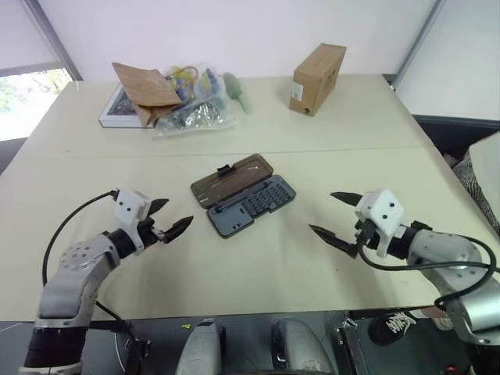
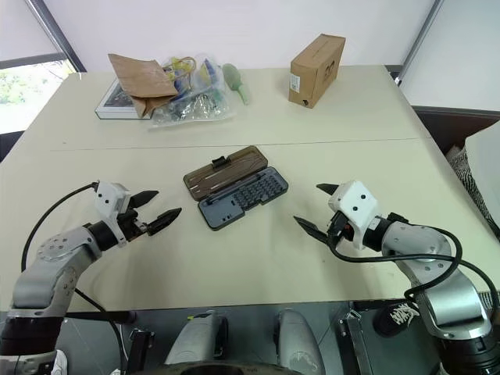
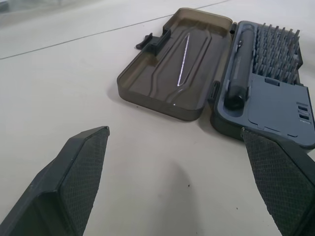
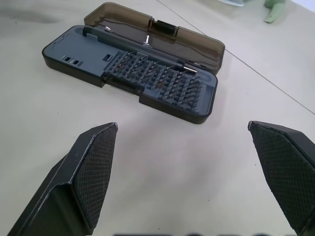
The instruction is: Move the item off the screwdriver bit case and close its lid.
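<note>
The screwdriver bit case (image 1: 243, 195) lies open mid-table (image 1: 258, 273), its brown lid (image 1: 232, 179) flat on the far side of the grey tray. The lid's small black latch (image 1: 224, 169) sits on its far edge. Both your left claw (image 1: 166, 220) and right claw (image 1: 337, 217) stand released, empty, flanking the case and well apart from it. Approach the item, pinch it lightly, set it aside, then fold the lid toward the tray.

Bare table (image 1: 258, 266) rings the screwdriver bit case (image 1: 244, 194); clutter seemingly far behind.
</note>
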`<state>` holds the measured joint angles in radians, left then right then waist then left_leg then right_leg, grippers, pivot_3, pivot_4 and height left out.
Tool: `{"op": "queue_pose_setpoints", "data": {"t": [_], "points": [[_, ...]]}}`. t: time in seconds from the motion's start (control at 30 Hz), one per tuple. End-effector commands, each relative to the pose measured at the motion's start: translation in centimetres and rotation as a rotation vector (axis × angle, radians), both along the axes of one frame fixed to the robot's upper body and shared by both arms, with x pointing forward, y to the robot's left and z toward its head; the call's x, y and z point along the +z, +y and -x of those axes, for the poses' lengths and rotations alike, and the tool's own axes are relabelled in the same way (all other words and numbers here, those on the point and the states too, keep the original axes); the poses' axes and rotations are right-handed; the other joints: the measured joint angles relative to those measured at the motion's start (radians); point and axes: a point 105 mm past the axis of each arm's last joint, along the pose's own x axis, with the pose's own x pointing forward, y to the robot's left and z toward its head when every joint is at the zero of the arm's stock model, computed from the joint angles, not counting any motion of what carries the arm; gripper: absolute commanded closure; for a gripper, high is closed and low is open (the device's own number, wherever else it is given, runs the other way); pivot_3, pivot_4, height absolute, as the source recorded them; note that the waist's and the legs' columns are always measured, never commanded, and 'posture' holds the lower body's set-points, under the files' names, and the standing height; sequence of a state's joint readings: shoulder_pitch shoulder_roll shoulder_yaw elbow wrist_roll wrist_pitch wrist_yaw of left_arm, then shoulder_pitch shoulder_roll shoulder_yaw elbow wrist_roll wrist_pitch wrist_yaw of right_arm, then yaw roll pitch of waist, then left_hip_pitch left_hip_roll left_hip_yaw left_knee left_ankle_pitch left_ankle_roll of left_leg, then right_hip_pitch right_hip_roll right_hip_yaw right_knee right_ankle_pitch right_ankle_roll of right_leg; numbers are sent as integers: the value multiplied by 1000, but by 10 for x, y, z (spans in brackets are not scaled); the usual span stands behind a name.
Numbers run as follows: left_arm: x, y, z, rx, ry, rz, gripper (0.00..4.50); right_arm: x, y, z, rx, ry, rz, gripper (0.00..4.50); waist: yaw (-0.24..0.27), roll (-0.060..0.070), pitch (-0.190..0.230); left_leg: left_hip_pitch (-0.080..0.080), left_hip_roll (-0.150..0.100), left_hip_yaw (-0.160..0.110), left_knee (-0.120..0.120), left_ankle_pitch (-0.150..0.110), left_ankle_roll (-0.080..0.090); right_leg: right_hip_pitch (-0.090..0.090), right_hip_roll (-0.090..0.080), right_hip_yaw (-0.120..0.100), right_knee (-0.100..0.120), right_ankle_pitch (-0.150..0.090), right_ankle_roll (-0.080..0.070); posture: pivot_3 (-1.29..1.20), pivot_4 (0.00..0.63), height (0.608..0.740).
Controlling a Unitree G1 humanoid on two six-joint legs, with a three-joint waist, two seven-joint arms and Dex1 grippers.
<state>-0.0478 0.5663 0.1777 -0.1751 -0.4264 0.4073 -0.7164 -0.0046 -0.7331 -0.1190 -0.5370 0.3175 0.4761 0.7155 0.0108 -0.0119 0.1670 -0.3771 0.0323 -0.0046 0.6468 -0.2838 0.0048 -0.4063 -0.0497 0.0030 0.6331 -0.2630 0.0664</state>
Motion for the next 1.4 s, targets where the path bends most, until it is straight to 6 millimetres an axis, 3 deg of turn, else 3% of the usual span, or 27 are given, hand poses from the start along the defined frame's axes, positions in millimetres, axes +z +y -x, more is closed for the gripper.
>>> {"op": "queue_pose_setpoints", "data": {"t": [0.03,0.23,0.33,0.53,0.87,1.07,1.4], "points": [[6,-5,2,-16,-23,1,0,10,2,-2,8,-49,8,68,0,0,0,0,0,0,0,0,0,0,0,0,0,0,0,0,150,740],[5,-13,4,-40,-18,13,0,18,3,-11,-28,-88,-20,68,0,0,0,0,0,0,0,0,0,0,0,0,0,0,0,0,150,740],[5,-22,6,-65,-13,30,0,21,9,-26,-66,-107,-32,68,-2,0,0,0,0,0,0,0,0,0,0,0,0,0,0,0,150,740],[3,-38,7,-98,-8,38,0,20,32,-72,-139,-105,-41,68,-9,0,0,0,0,0,0,0,0,0,1,0,0,1,-1,0,150,740],[0,-43,7,-84,-24,35,0,3,81,-140,-160,-46,13,68,-25,1,1,0,0,0,0,0,0,-1,1,0,1,1,-1,0,150,740],[-1,-43,11,-62,-34,34,0,-2,88,-172,-183,-20,19,68,-29,2,1,-1,0,1,-1,0,0,-2,1,0,2,3,1,0,150,740],[-5,-44,15,-32,-42,30,0,-1,98,-194,-223,47,-2,68,-32,3,2,-3,1,0,-1,1,-1,-6,-3,0,3,3,1,0,150,740]]}}
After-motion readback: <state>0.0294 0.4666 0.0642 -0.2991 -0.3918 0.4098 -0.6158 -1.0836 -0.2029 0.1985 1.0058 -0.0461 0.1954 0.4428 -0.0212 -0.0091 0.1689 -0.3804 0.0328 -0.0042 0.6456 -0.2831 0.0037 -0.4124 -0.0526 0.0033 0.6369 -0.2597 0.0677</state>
